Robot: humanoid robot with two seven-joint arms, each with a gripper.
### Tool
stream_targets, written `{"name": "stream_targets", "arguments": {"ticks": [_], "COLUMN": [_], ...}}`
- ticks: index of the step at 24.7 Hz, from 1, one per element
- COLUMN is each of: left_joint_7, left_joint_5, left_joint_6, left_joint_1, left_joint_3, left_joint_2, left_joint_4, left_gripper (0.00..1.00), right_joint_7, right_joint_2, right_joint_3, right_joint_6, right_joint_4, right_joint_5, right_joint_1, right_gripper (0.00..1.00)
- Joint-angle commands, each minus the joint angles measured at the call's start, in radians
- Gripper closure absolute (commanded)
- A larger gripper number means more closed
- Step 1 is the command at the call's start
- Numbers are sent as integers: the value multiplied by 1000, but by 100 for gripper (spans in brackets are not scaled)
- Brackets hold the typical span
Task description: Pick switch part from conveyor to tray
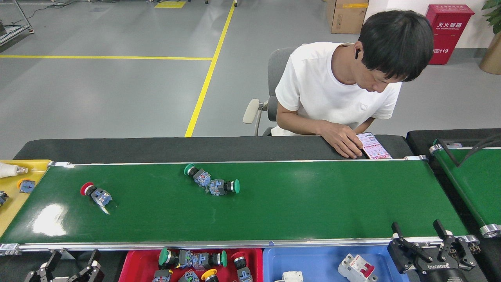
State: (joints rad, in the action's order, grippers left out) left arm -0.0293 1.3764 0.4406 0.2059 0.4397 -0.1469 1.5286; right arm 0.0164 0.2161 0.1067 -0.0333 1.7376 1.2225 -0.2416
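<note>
- The conveyor (297,207) is a wide, glossy dark-green belt with silver edge rails, running left to right across the head view.
- A red-capped switch part (96,194) lies on its side near the belt's left end, about midway between the far and near rails.
- Two green-capped switch parts lie left of the belt's middle, nearer the far rail: one (197,175) with its cap toward the far left, the other (224,187) with its cap toward the right. Their grey-blue bodies touch.
- The red tray (135,263) sits just below the near rail, left of centre, and holds several switch parts with green, red and yellow caps.
- The blue tray (313,262) adjoins it on the right and holds white circuit breakers, one with a red lever (357,269).
- A yellow tray (23,178) sits off the belt's left end with an orange-capped part (25,185) in it.
- The left gripper (68,264) is at the bottom-left, below the near rail, fingers apart and empty.
- The right gripper (424,239) is at the near right corner of the belt, fingers apart, holding nothing.
- A person in a white T-shirt (332,90) sits beyond the far rail, one hand (344,141) on a phone (373,145).
- A narrower green belt (469,184) lies at the right.
</note>
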Motion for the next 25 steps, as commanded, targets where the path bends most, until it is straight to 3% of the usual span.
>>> {"name": "stream_targets", "arguments": {"ticks": [1, 12, 18, 25], "left_joint_7": [6, 14, 31, 31], "left_joint_5": [-3, 26, 144, 164], "left_joint_6": [-5, -3, -83, -148], "left_joint_1": [-10, -20, -221, -428], "left_joint_3": [-3, -45, -211, -315], "left_joint_2": [-8, -6, 4, -3], "left_joint_4": [12, 48, -91, -338], "left_gripper": [0, 0, 0, 0], "right_joint_7": [10, 11, 11, 20], "right_joint_2": [2, 2, -1, -1], "right_joint_3": [4, 10, 10, 10], "right_joint_6": [4, -31, -66, -71], "right_joint_4": [11, 16, 16, 14], "right_joint_5": [-3, -51, -52, -54], "right_joint_1": [10, 12, 12, 12], "right_gripper": [0, 0, 0, 0]}}
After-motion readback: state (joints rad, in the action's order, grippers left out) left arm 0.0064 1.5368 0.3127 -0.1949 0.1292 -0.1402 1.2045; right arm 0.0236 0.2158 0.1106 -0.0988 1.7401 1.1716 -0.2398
